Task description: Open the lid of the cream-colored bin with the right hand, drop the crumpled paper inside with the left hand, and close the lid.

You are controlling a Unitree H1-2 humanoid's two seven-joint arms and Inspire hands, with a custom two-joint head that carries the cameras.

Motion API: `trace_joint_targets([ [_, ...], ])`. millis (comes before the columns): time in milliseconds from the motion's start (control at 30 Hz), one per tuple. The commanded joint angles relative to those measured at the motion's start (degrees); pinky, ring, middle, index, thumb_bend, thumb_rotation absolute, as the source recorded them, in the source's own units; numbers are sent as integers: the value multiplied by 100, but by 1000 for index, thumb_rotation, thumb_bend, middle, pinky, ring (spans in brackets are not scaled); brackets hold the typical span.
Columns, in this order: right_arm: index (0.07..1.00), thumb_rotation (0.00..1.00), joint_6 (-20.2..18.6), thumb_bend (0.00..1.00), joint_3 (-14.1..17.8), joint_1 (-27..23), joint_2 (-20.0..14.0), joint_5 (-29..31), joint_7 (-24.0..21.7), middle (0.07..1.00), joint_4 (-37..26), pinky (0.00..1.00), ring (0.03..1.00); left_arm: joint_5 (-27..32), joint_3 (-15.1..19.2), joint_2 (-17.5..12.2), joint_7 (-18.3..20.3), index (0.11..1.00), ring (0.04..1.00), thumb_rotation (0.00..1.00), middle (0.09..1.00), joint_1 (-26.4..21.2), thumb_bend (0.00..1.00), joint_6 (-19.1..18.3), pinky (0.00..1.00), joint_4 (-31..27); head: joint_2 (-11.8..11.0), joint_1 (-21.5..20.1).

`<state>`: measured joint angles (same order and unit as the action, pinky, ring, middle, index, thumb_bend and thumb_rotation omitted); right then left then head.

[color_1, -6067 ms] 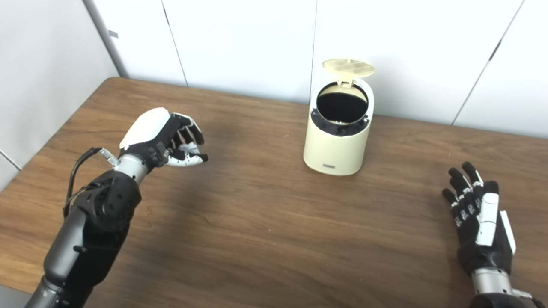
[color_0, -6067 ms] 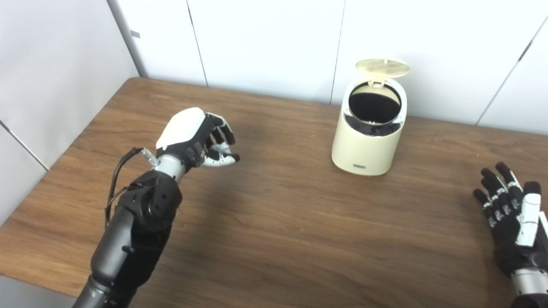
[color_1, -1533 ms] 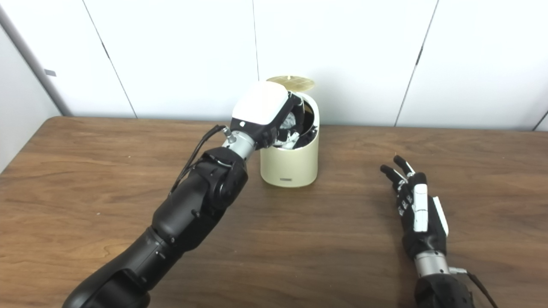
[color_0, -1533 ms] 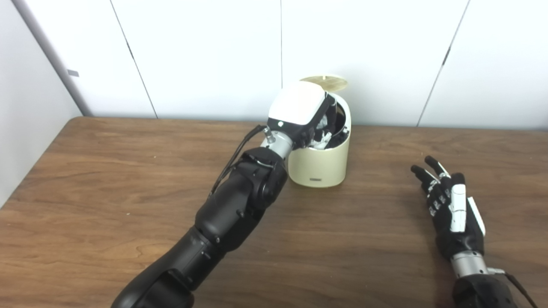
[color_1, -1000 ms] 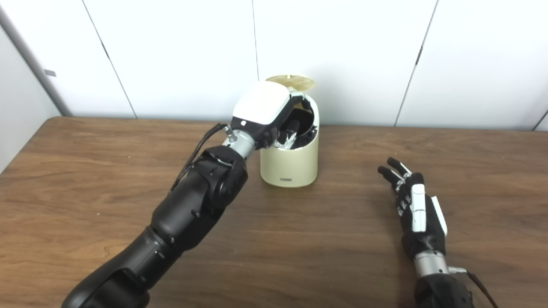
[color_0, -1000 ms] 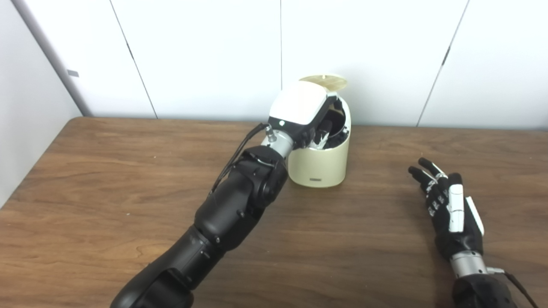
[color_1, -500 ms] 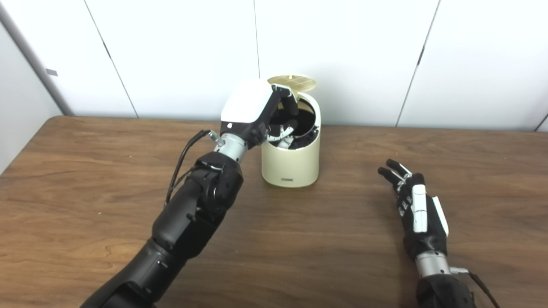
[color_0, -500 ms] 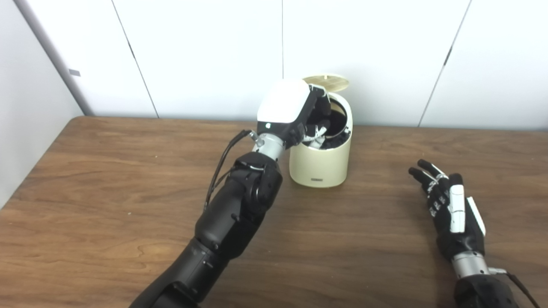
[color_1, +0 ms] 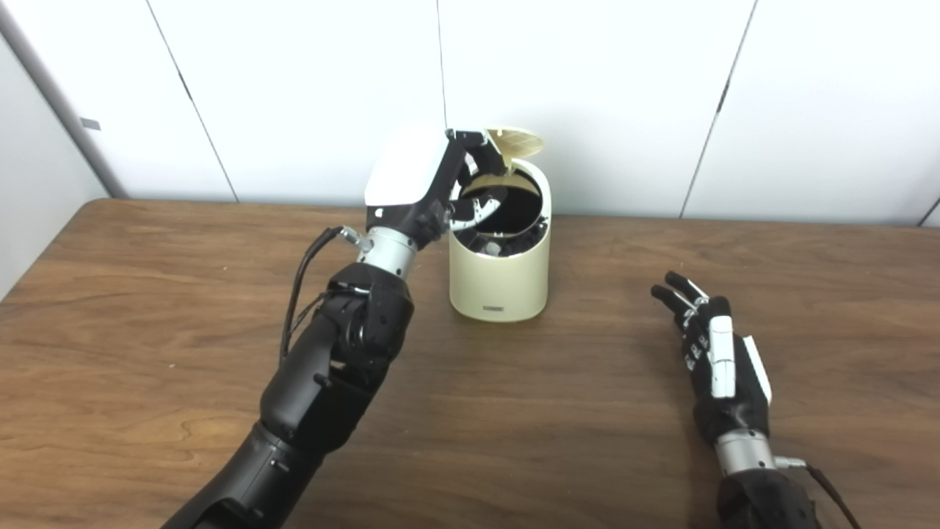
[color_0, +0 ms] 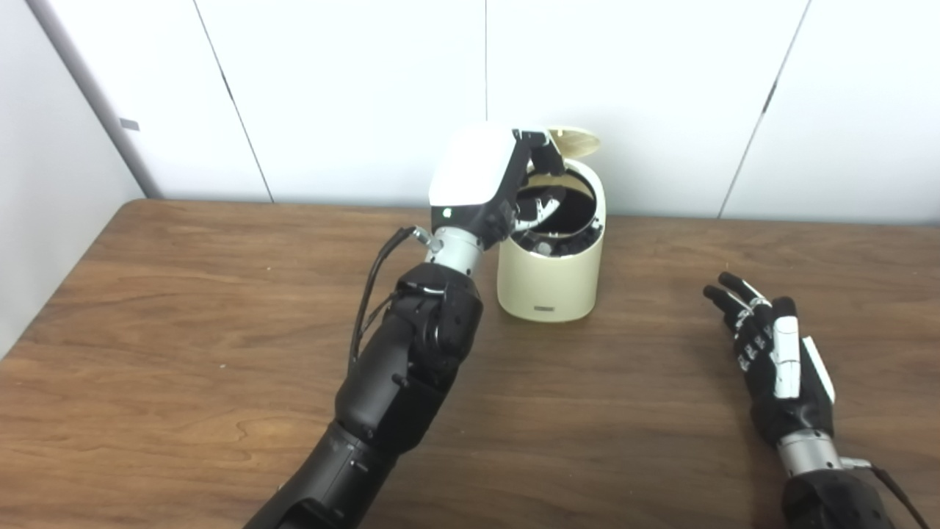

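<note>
The cream-colored bin (color_0: 551,283) stands near the table's back edge, its round lid (color_0: 576,139) tipped up behind the dark opening. My left hand (color_0: 488,180) hovers over the bin's left rim with fingers curled and nothing in it. The crumpled paper is out of sight; the bin's inside is dark. My right hand (color_0: 778,364) is turned on its side to the right of the bin, fingers stretched out and empty.
The brown wooden table (color_0: 183,330) runs across the whole view. White wall panels (color_0: 352,88) rise directly behind the bin. The left forearm (color_0: 411,345) slants from the bottom edge up to the bin.
My left hand let go of the paper over the bin's opening, then rose and drew back to the left with fingers curled. The right hand has barely moved.
</note>
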<state>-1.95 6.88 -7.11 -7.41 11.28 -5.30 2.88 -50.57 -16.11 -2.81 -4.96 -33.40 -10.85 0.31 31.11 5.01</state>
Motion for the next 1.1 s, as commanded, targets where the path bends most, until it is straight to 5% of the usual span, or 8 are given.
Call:
trace_joint_targets([
  [0,838,1000,-42,600,28,100,-85,9,-48,812,255,1000,923,163,99,20,-36,483,420,0,531,-71,473,28,324,-345,7,3],
  [567,835,1000,-37,614,37,94,-83,153,-91,859,216,1000,938,1110,745,-442,1180,468,433,0,514,835,475,-622,348,-1765,44,-73],
  [767,853,1000,-34,634,75,81,-116,273,-170,879,228,1000,950,1892,1382,-396,973,448,442,0,517,1111,473,-565,328,-1827,60,-76],
  [933,877,1000,-42,617,82,89,-139,289,-191,892,201,1000,965,2528,1968,-19,742,446,475,0,500,1267,477,-990,395,-1931,59,-72],
  [1067,876,1000,-127,608,140,96,-105,403,-151,891,143,1000,967,2931,2215,119,477,494,440,0,490,1443,477,-735,362,-1838,91,-43],
])
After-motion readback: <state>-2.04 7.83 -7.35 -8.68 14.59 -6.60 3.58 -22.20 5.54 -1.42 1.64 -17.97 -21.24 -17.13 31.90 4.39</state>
